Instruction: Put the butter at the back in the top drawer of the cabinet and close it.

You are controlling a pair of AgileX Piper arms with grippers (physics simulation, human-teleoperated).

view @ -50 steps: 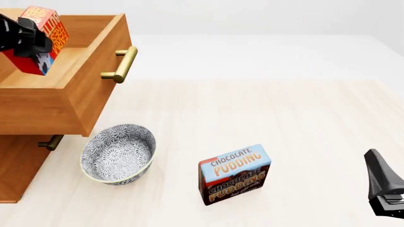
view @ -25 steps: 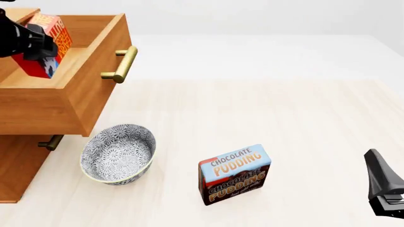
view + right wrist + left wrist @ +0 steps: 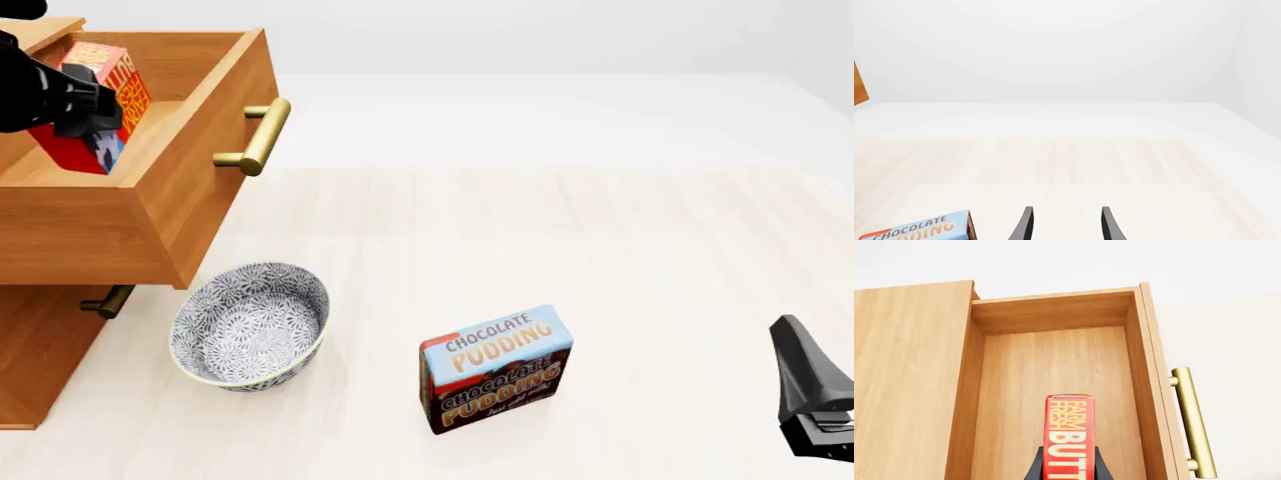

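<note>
My left gripper point(image 3: 1069, 471) clamps the small red butter box point(image 3: 1069, 437) over the open wooden top drawer point(image 3: 1054, 370); releasing while tilted risks toppling it; right gripper point(image 3: 1064, 225) idles open.

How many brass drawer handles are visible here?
2: one on the open top drawer's front, one partly hidden beneath that drawer. Other handles may be hidden.

Left gripper point(image 3: 1067, 467) clamped on butter point(image 3: 1069, 435), far left; right gripper point(image 3: 1064, 225) parted, empty, low right.
</note>
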